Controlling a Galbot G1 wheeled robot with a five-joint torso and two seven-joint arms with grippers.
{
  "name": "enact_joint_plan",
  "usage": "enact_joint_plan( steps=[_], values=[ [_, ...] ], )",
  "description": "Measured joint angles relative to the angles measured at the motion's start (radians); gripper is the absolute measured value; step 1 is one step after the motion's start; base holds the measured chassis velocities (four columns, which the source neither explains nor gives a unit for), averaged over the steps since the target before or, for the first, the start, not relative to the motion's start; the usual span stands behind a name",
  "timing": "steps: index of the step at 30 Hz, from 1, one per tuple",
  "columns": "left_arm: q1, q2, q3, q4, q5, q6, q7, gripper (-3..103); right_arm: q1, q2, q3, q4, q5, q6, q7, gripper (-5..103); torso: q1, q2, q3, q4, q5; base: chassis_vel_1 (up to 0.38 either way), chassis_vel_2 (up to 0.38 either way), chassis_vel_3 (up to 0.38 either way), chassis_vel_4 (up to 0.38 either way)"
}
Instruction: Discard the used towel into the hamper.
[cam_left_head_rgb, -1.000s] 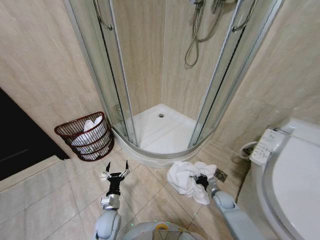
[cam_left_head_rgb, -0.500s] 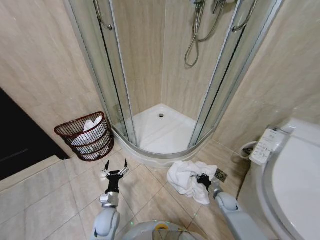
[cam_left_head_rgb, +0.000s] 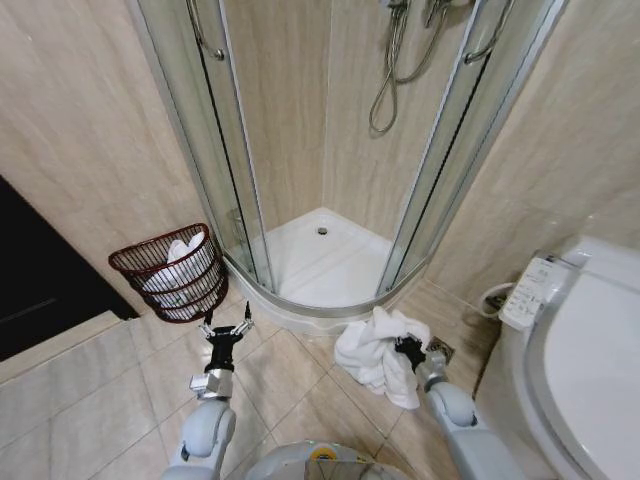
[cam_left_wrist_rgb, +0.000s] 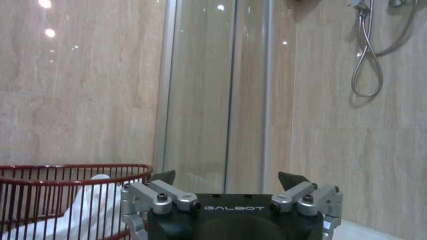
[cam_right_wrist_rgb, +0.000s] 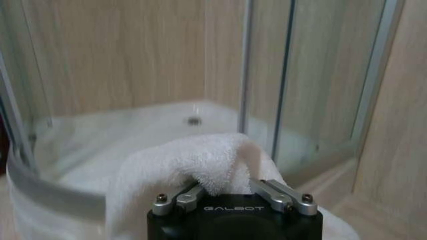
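Observation:
The used towel (cam_left_head_rgb: 378, 352) is a white crumpled heap on the floor tiles beside the shower base, partly pulled upward. My right gripper (cam_left_head_rgb: 405, 348) is shut on a fold of the towel (cam_right_wrist_rgb: 200, 160), which bulges up between its fingers in the right wrist view. The hamper (cam_left_head_rgb: 170, 272), a reddish-brown slatted basket holding white cloth, stands against the wall at the left. My left gripper (cam_left_head_rgb: 227, 328) is open and empty above the floor, a short way in front of the hamper (cam_left_wrist_rgb: 60, 200).
A curved glass shower enclosure (cam_left_head_rgb: 330, 150) with a white tray (cam_left_head_rgb: 320, 265) fills the corner ahead. A toilet (cam_left_head_rgb: 580, 360) with a side control panel (cam_left_head_rgb: 530, 290) stands at the right. A dark doorway (cam_left_head_rgb: 40, 280) is at the left.
My right gripper has lifted a fold of the towel up off the floor. The left gripper has moved a little upward.

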Motion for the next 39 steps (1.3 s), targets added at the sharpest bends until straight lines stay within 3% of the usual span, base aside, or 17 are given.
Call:
enact_joint_plan(
  steps=[13,16,24,32,39],
  values=[
    [0.052,0.014,-0.017,-0.044,-0.004,-0.026,0.013,100,-0.088,-0.026,0.040,0.397,0.025,-0.081,0.143,8,0.000,0.000,0.000,0.0001,0.0001,0.000,0.000,0.000,0.000],
    [0.057,0.014,-0.013,-0.075,-0.003,-0.025,0.026,100,-0.143,-0.076,0.108,0.534,0.087,-0.105,0.165,8,0.000,0.000,0.000,0.0001,0.0004,0.000,0.000,0.000,0.000],
    [0.039,0.014,-0.018,-0.060,-0.033,-0.029,0.040,100,-0.207,-0.126,0.212,0.742,0.210,-0.176,0.246,8,0.000,0.000,0.000,0.0000,0.0000,0.000,0.000,0.000,0.000],
    [0.031,0.015,-0.024,-0.027,-0.057,-0.049,0.057,100,-0.291,-0.115,0.317,0.789,0.222,-0.196,0.257,8,0.000,0.000,0.000,0.0000,0.0003,0.000,0.000,0.000,0.000],
    [0.019,0.012,-0.010,-0.031,-0.064,-0.041,0.067,100,-0.315,-0.079,0.305,0.786,0.182,-0.207,0.241,8,0.000,0.000,0.000,0.0000,0.0001,0.000,0.000,0.000,0.000]
  ],
)
